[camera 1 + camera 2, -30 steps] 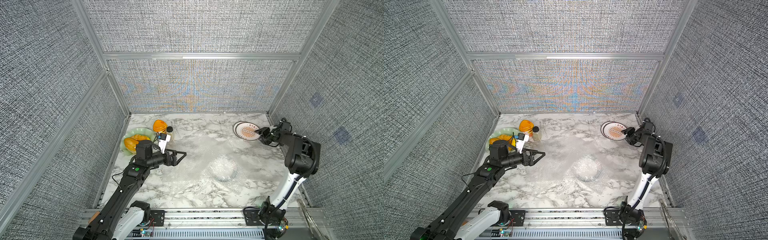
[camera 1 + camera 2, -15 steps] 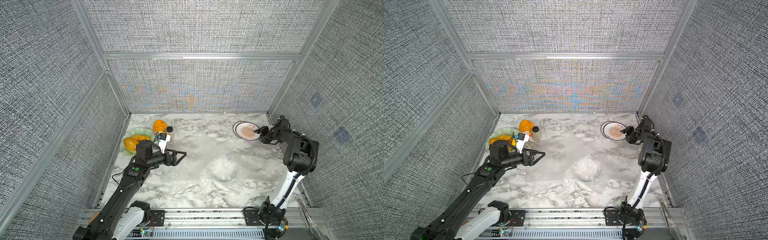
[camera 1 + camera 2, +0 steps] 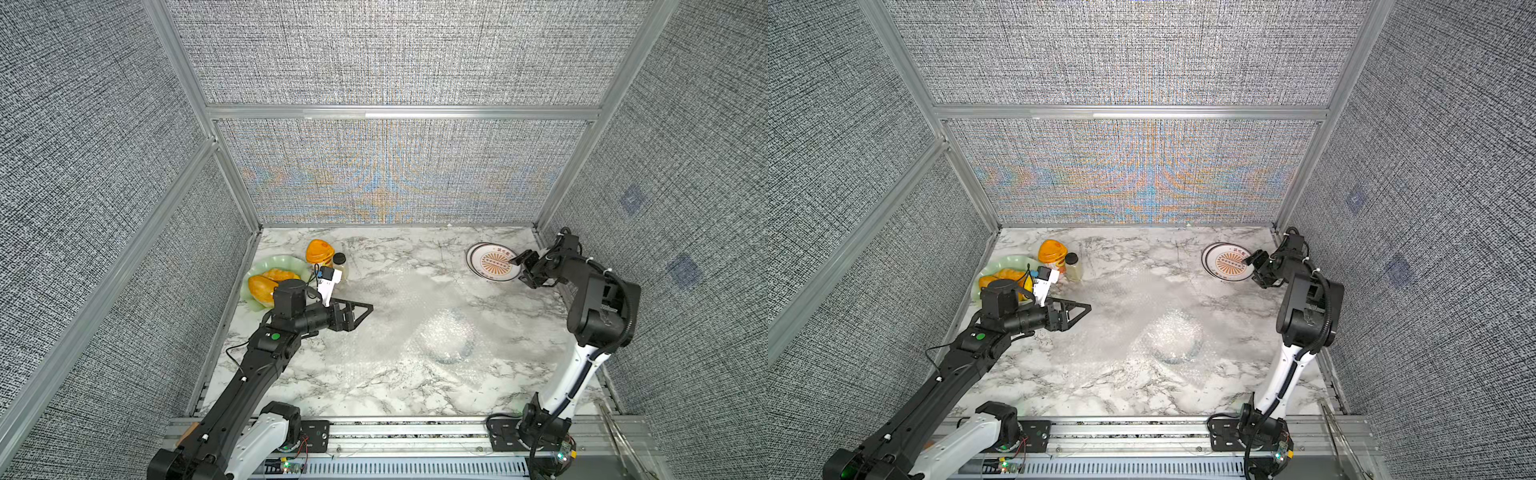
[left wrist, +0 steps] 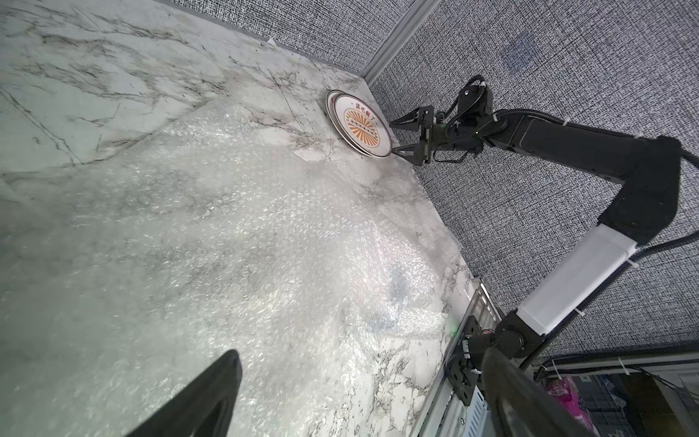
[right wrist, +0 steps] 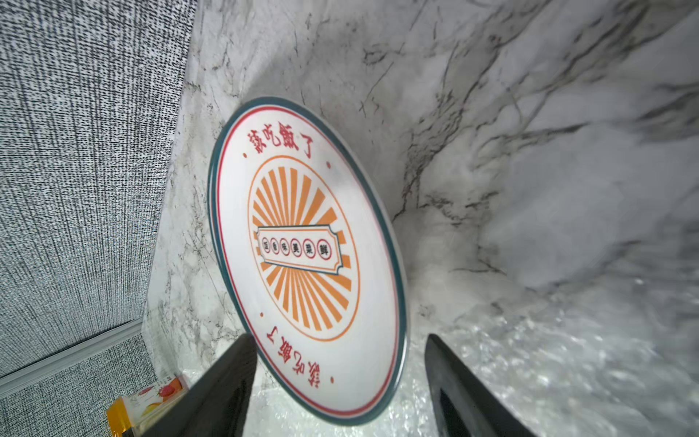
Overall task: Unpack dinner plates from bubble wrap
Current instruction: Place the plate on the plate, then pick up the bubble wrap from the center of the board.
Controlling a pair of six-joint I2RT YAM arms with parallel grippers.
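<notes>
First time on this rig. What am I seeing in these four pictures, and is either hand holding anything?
A left arm and a right arm, both black, stand at the near edge of a marble table. Both top views look down from above; each wrist view looks past its own arm's hand. The left hand hovers open and empty over the bubble wrap spread across the table. The right hand is open around the rim of two stacked sunburst plates in the far right corner, gripping nothing. A round dark-rimmed shape under the wrap looks like a third plate. Far left: a green dish of orange food, an orange-lidded jar, a small bottle.
</notes>
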